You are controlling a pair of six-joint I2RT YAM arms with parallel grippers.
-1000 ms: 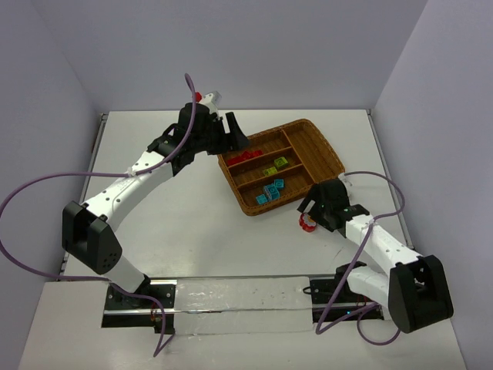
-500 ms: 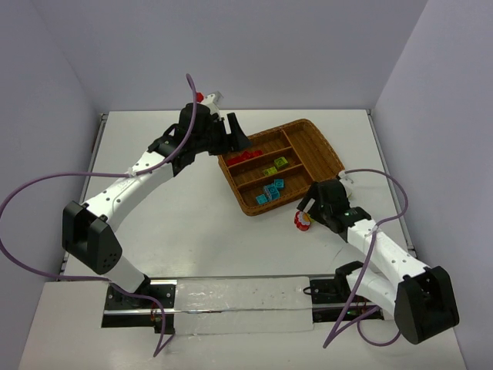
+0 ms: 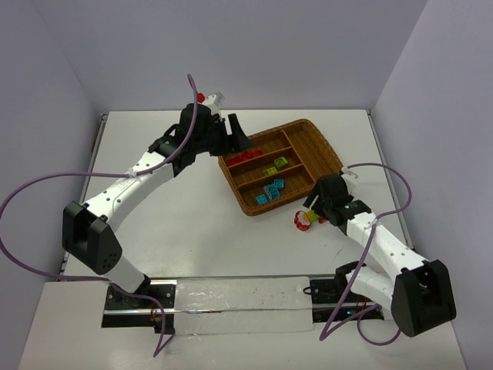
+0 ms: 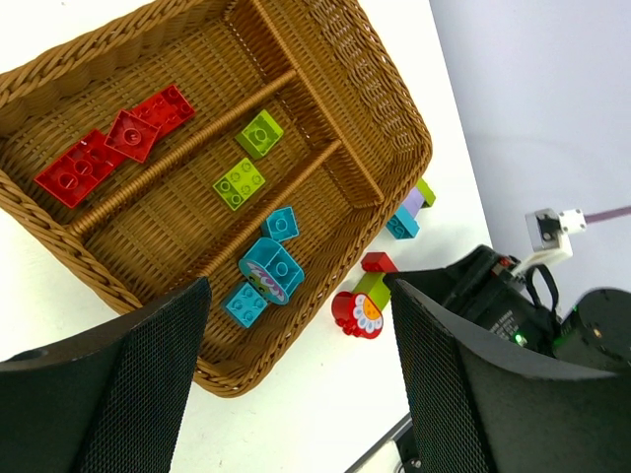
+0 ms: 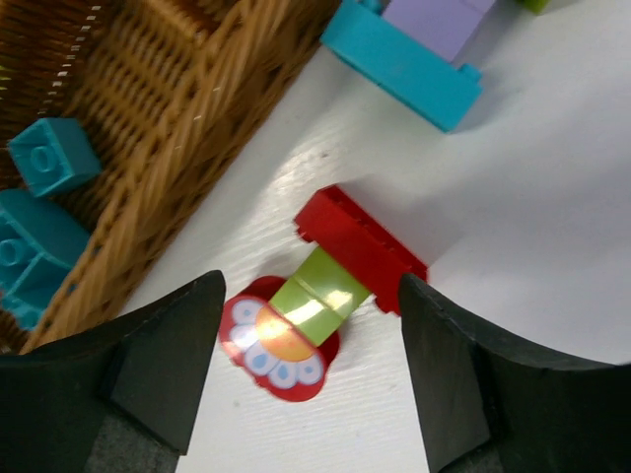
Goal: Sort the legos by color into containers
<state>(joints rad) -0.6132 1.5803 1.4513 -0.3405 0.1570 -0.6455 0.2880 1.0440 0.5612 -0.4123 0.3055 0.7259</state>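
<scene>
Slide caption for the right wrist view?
Right gripper, jaws open, straddles a red-and-green flower lego lying on the table beside the wicker tray.

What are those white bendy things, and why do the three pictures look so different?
They are two robot arms, a left arm and a right arm, sorting bricks by colour. One picture looks down from above; the other two come from a camera on each wrist, so dark fingers show at the edges. The wicker tray holds red bricks, green bricks and blue bricks in separate slots. On the table beside it lie a flower piece and a purple and blue stack. The right tool hangs open over the flower piece; the left tool is open near the tray. Neither holds anything.
</scene>
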